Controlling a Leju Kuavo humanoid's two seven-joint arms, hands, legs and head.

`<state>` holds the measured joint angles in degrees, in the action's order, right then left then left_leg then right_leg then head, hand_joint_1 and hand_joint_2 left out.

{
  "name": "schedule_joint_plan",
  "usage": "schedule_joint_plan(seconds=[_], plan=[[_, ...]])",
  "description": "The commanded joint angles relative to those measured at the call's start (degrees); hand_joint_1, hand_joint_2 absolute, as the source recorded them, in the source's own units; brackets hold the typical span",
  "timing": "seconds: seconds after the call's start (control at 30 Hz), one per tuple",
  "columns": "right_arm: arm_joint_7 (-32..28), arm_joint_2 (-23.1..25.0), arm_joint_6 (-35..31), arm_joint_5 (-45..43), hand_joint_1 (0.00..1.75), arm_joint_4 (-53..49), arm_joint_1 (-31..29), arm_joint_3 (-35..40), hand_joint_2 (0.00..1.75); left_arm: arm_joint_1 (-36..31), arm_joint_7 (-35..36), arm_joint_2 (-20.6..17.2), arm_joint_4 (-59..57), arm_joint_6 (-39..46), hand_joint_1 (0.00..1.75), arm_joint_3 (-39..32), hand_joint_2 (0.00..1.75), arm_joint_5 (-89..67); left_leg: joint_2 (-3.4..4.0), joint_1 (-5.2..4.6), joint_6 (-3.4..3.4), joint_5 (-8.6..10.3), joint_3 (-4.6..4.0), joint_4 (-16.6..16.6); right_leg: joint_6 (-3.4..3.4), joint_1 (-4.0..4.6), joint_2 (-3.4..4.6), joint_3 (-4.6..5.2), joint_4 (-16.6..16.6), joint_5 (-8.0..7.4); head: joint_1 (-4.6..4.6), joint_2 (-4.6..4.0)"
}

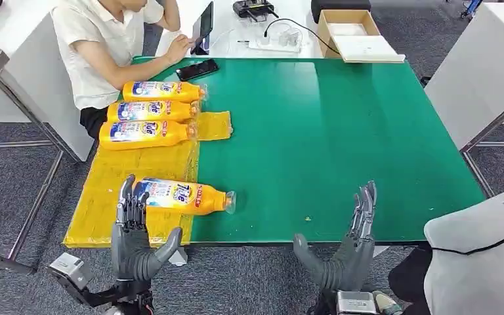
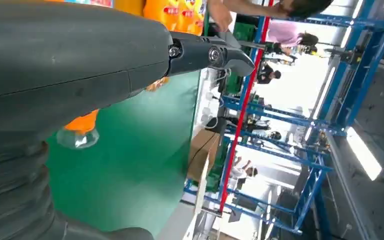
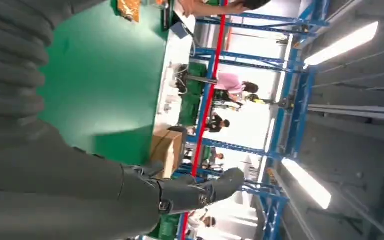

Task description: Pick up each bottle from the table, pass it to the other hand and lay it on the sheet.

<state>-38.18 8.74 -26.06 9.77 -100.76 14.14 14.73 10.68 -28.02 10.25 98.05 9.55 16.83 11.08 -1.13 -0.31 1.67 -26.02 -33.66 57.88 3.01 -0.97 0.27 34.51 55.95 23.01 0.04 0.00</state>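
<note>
Four orange bottles are being seen on the green table [image 1: 341, 144]. Three bottles [image 1: 149, 111] are lying side by side on the yellow sheet [image 1: 105, 190], at its far end. The fourth bottle [image 1: 182, 195] is lying nearer the robot, with its body on the sheet and its clear cap end poking out over the green.

The left hand [image 1: 134, 233] is being held up just behind that near bottle, with its fingers spread wide and nothing in it. How near the fingertips are to the bottle, and whether it is being touched, cannot be told. The right hand [image 1: 348, 246] is also being held wide and empty, near the table's front edge, well apart from the bottle.

This bottle is already lying free, so the job looks nearly done. To do this well, the fingers should be kept wide while the hand is being moved away, so the round bottle is not being bumped and rolled off the sheet. A little nudge further onto the yellow may be needed.

A person [image 1: 105, 46] is sitting at the far corner, beside a phone [image 1: 197, 69].
</note>
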Motion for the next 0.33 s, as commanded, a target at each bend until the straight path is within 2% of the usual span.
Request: schedule_joint_plan(seconds=[0.03, 0.07, 0.1, 0.13, 0.17, 0.2, 0.33], plan=[[-1.8, -4.8, -3.7, -2.2, 0.00, 2.2, 0.2, 3.2, 1.75, -6.1, 0.0, -1.7, -9.2, 1.5, 0.00, 9.1, 1.75, 0.1, -0.11, 0.02, -0.06, 0.03, 0.10, -0.1, -0.07, 0.03, -0.17, -0.10, -0.1, 0.02, 0.00, 0.00], [-1.8, -4.4, -3.0, -2.9, 0.00, 2.9, 0.0, 3.3, 1.75, -6.3, -0.2, -1.7, -9.7, 1.6, 0.00, 9.2, 0.00, 0.4, -0.21, 0.03, -0.09, 0.04, 0.25, -0.1, -0.11, 0.05, -0.30, -0.29, -0.1, 0.05, -0.04, 0.00], [-1.8, -3.2, -1.5, -4.0, 0.00, 4.8, -0.6, 3.0, 1.75, -6.5, -0.3, -1.8, -10.2, 1.6, 0.00, 9.5, 0.00, 1.4, -0.14, 0.02, -0.06, 0.04, 0.18, -0.1, -0.08, 0.03, -0.20, -0.19, -0.1, 0.02, 0.00, -0.02], [-1.8, -2.4, -0.5, -4.0, 0.00, 6.7, -1.0, 2.9, 0.00, -6.5, -0.1, -1.8, -10.4, 1.7, 0.00, 9.5, 0.00, 2.3, -0.08, 0.05, -0.10, 0.03, 0.30, -0.1, -0.12, 0.08, -0.18, -0.31, -0.2, 0.01, -0.02, 0.00], [-1.8, -1.7, 0.1, -4.1, 0.00, 9.7, -1.5, 2.7, 0.00, -6.1, 0.4, -1.8, -10.6, 1.5, 0.00, 9.1, 0.00, 3.8, 0.00, 0.04, -0.09, 0.01, 0.25, -0.1, -0.09, 0.05, -0.07, -0.25, -0.1, 0.01, 0.00, 0.00], [-1.8, -0.7, -0.3, -4.0, 0.00, 11.4, -1.6, 1.6, 0.00, -5.8, 1.0, -1.9, -10.7, 1.2, 0.00, 8.7, 1.75, 5.5, 0.13, 0.07, -0.13, -0.01, 0.38, -0.2, -0.15, 0.09, 0.02, -0.36, -0.2, -0.01, 0.00, -0.02], [-0.2, 3.1, -4.3, -4.6, 0.00, 12.5, -2.8, -2.3, 0.00, -3.8, 1.7, -3.1, -10.0, 1.0, 0.00, 8.5, 1.75, 7.3, 0.15, 0.04, -0.09, 0.00, 0.30, -0.1, -0.10, 0.06, -0.01, -0.27, -0.1, -0.03, -0.02, -0.02]])
